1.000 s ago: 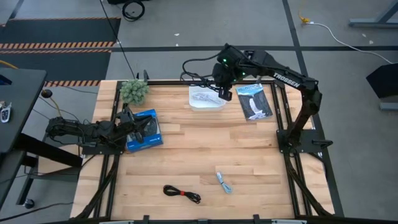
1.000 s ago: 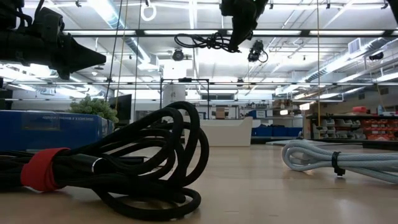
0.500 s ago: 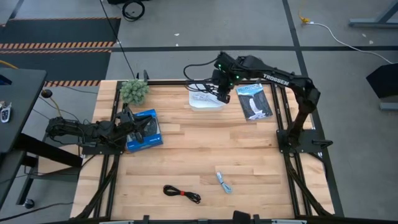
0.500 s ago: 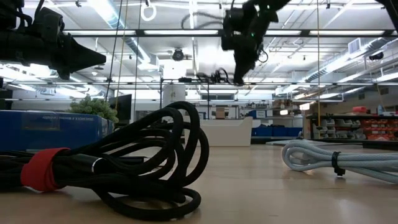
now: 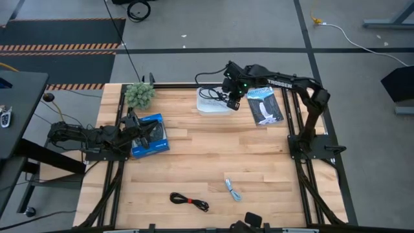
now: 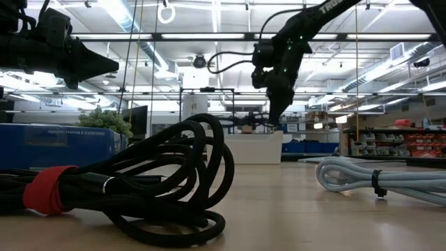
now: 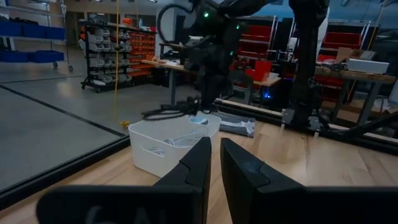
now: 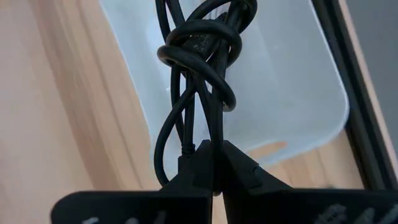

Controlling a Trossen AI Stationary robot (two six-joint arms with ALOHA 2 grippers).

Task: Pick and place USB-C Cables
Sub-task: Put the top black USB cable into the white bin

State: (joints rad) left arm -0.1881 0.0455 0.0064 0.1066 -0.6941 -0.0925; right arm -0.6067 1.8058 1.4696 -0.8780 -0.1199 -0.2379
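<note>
While the right gripper [image 5: 228,92] hangs over the white bin [image 5: 206,107] at the table's far edge, its fingers are pinched together on the plain black cable [image 8: 198,74], whose loops dangle above the bin's open mouth.

Items, placed relative to the bin:

- Plain black cable: held in the closed right jaws, directly over the bin; in the low view it trails sideways from the gripper [image 6: 273,111], above the bin's rim [image 6: 254,148].
- White cable [image 7: 180,140]: lying inside the bin, seen through its open top.
- Black cable with red tie [image 5: 189,201]: on the table well in front of the bin, near the front edge; it fills the low view's foreground [image 6: 122,183].
- Light blue cable [image 5: 233,189]: on the table well in front of the bin, just beside the red-tied one; coiled with a dark tie in the low view [image 6: 376,180].
- Booklet [image 5: 264,105]: flat on the table just right of the bin.
- Green plant [image 5: 139,94]: at the far left corner, well left of the bin.
- Blue box [image 5: 150,135]: on the table left of and nearer than the bin.
- Left gripper [image 5: 137,131]: over the blue box, well apart from the bin; its fingers [image 7: 198,163] stand nearly together with a narrow gap, holding nothing.
</note>
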